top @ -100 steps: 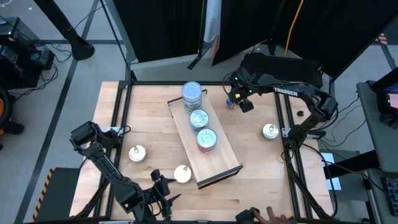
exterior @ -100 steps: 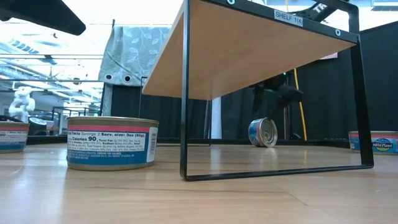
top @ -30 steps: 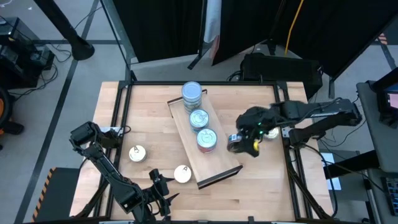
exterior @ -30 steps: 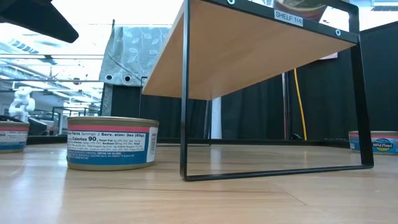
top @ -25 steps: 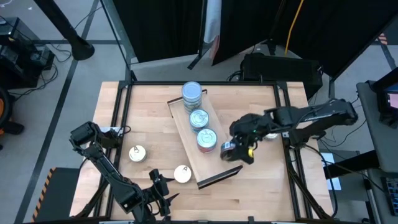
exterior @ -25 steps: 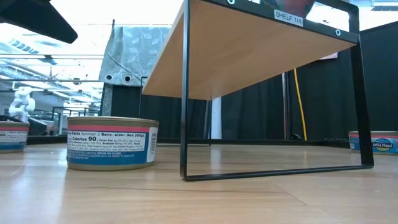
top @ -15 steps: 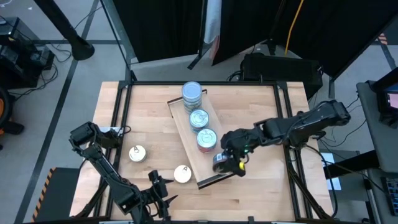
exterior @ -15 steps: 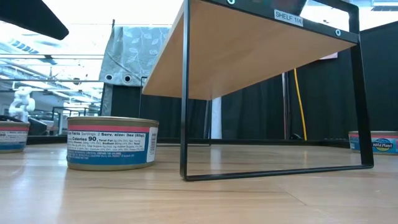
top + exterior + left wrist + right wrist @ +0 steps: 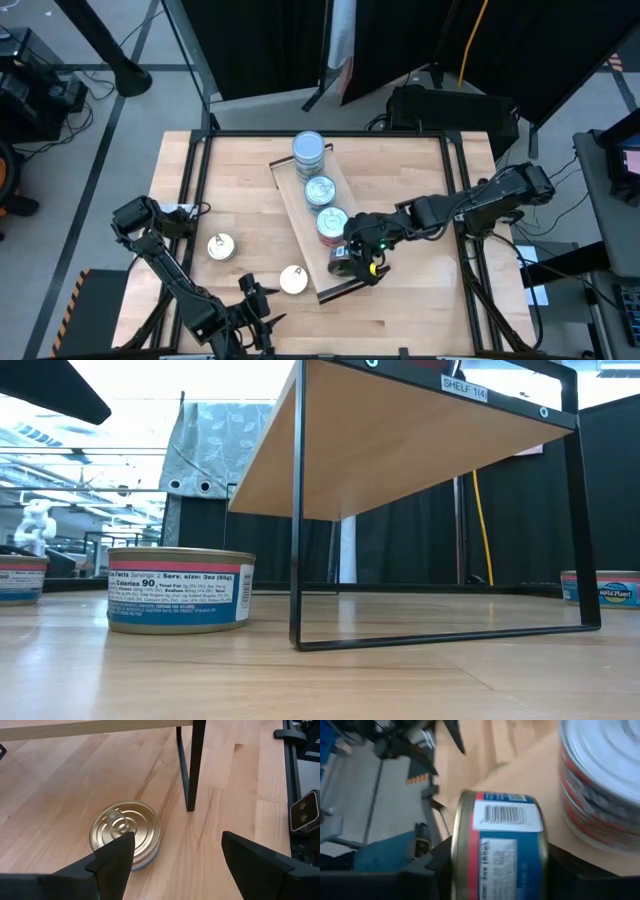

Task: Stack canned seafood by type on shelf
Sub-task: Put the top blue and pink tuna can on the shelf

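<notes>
A blue-labelled tin (image 9: 499,851) is clamped on its side in the right gripper (image 9: 356,262), just beside the nearest stack (image 9: 331,224) on the shelf (image 9: 372,263).

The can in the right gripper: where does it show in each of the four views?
High view: can under the right gripper, over the shelf's near end.
Low view: only a sliver at the top edge, above the shelf's label.
Left wrist view: not in it; only a gold tin on the table.
Right wrist view: centre, on its side.
Shared landmark: the shelf.

Wooden table (image 9: 250,190) (three loose tins), shelf (image 9: 300,215) bearing tin stacks
</notes>
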